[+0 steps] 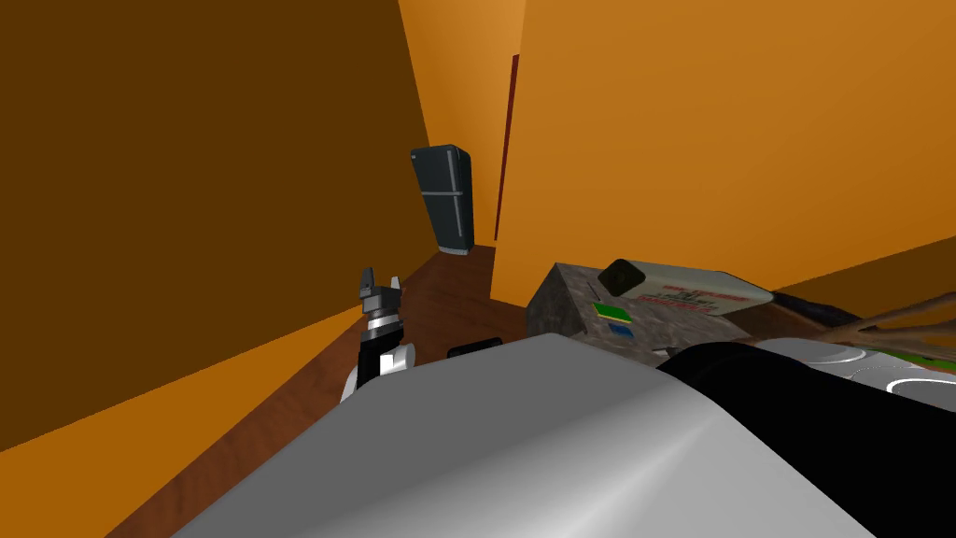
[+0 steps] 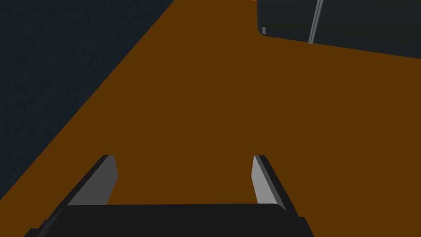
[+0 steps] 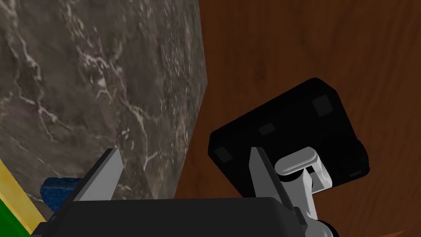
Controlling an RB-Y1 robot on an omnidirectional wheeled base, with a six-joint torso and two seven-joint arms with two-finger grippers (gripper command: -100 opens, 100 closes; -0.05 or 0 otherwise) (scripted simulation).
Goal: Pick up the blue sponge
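Left hand (image 1: 381, 278): raised over the wooden floor (image 1: 439, 308), to the left of the chest and well apart from the surface (image 1: 569, 308). In the left wrist view its fingers (image 2: 105, 181) stand wide apart, holding nothing.

Right hand (image 3: 183, 150): poised above the edge of the dark marbled surface (image 3: 102, 82), where it meets the floor (image 3: 329, 41). Its fingers (image 3: 102, 177) are spread, with nothing between them.

Blue sponge (image 1: 621, 330): lies flat on the surface near the robot's side, just beside a green sponge (image 1: 611, 312) that sits a little farther from the robot. In the right wrist view the blue sponge (image 3: 57, 192) shows outside the gap between the fingers, partly hidden behind one of them. Whether that finger touches it cannot be told. The green sponge (image 3: 8, 218), yellow along its edge, lies at the corner close by.

Other items on the surface: a black object (image 1: 623, 276) beyond the sponges, and next to it a pale flat item with red lettering (image 1: 695, 291), possibly a box or tray.

A dark fridge (image 1: 446, 198) stands against the orange wall (image 1: 700, 140) beyond the floor.
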